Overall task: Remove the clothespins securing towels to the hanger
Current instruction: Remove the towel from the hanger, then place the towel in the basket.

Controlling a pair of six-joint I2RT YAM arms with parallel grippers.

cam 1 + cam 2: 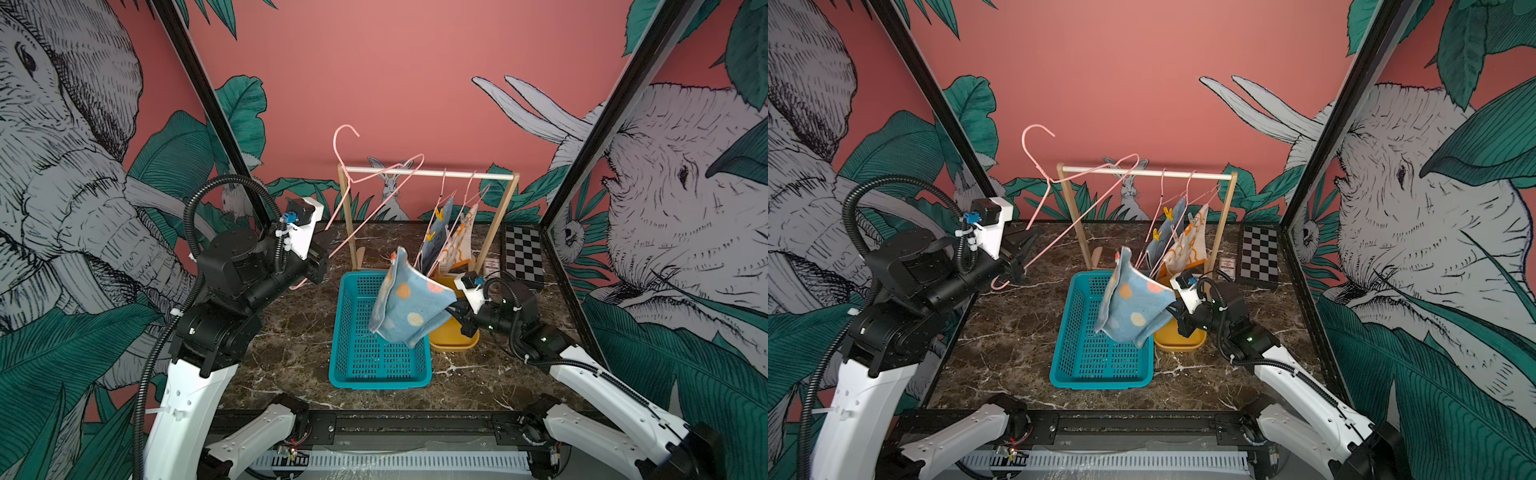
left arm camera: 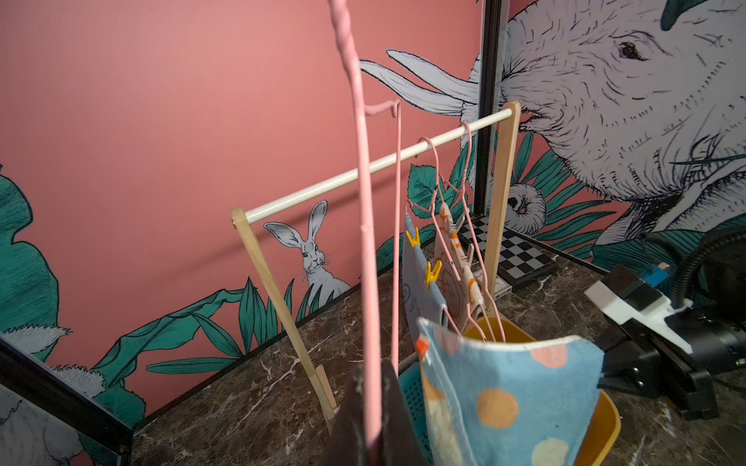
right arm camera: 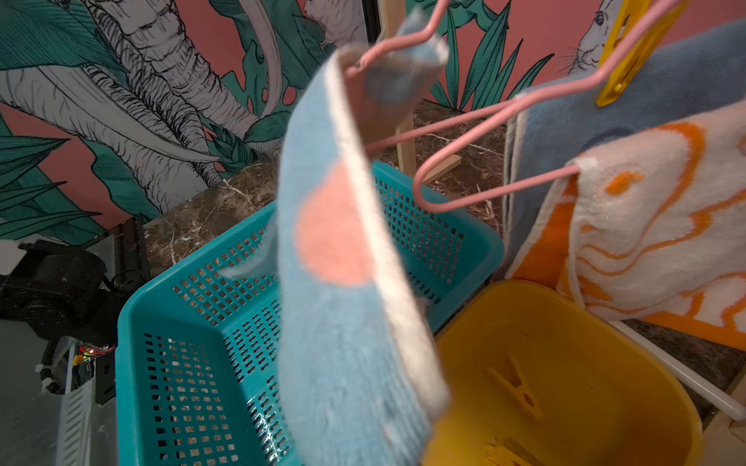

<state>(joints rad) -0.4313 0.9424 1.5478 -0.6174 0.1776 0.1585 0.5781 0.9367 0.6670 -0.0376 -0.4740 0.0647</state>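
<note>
clothespins (image 3: 516,388) inside yellow tub (image 3: 605,343); right wrist only

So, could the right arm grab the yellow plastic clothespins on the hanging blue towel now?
Probably not yet: the right gripper is shut on the light blue spotted towel. The yellow clothespins hang close behind it.

**No writing I can read**

I can make out no word, number or brand anywhere. The only printed thing is a small box (image 1: 492,266) with a red-and-white label. It stands on the table beyond my right gripper (image 1: 453,309), just beside the checkerboard (image 1: 524,254). In both top views its print is too small to read.
</note>
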